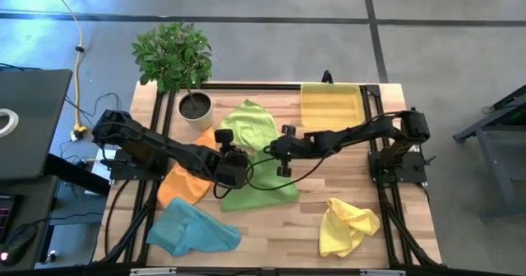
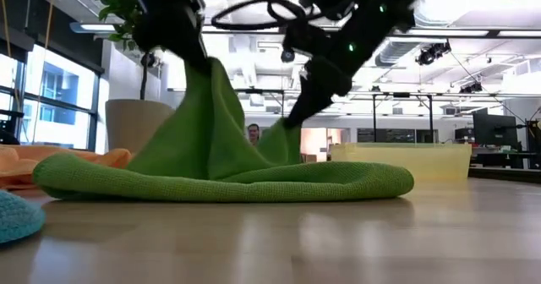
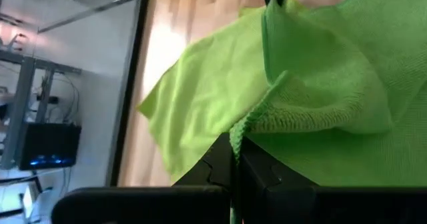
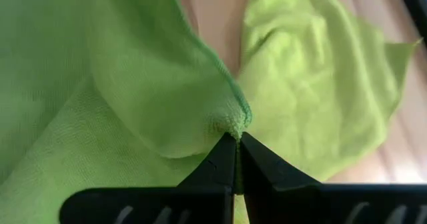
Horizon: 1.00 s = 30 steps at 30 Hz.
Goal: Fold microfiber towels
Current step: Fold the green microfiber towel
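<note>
My left gripper (image 1: 236,163) sits over the darker lime green fuzzy towel (image 1: 267,190), so from above I cannot see the pinched edge — my own arm covers it. In the low view both my arms are cut off by the top edge. The light blue fuzzy towel (image 2: 17,215) shows only as a blurred corner there — the rest is out of frame.

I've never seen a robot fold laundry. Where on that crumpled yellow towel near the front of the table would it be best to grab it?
Probably a corner or loose edge of the yellow towel, pinched from above. It lies bunched on the table, so its raised folds offer thin fabric for two fingers.
</note>
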### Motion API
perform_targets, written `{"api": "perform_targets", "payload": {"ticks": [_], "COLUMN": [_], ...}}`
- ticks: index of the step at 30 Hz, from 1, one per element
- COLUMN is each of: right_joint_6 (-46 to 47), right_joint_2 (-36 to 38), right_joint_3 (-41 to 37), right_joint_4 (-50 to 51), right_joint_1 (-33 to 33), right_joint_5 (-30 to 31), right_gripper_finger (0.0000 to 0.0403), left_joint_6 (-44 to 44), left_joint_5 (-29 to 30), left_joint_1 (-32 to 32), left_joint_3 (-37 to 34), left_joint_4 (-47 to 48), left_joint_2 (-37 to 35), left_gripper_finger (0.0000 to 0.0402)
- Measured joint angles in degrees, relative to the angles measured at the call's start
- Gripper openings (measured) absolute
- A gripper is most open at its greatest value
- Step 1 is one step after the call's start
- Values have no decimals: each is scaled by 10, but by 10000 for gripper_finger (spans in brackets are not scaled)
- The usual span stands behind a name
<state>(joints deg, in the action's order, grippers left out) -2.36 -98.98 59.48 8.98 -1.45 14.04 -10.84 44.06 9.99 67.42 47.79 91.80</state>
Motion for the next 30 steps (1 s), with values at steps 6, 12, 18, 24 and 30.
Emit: {"api": "perform_targets", "payload": {"ticks": [6,12,18,24,30], "right_joint_6": [15,9,-5,-60,-117], "right_joint_2": [-11,-53,-96,-116,-117], "right_joint_3": [-49,-55,-55,-55,-56], "right_joint_4": [-60,-93,-133,-187,-217], "right_joint_1": [20,41,69,111,181], "right_joint_5": [-24,-38,-53,-56,-55], "right_gripper_finger": [0,0,0,0,0], "left_joint_6": [20,38,67,116,158], "left_joint_5": [-14,-16,-24,-1,39], "left_joint_1": [-34,-53,-63,-84,-127], "left_joint_3": [-49,-51,-49,-50,-50], "left_joint_4": [-96,-121,-146,-166,-189], "left_joint_2": [30,64,78,76,76], "left_gripper_finger": [0,0,0,0,0]}}
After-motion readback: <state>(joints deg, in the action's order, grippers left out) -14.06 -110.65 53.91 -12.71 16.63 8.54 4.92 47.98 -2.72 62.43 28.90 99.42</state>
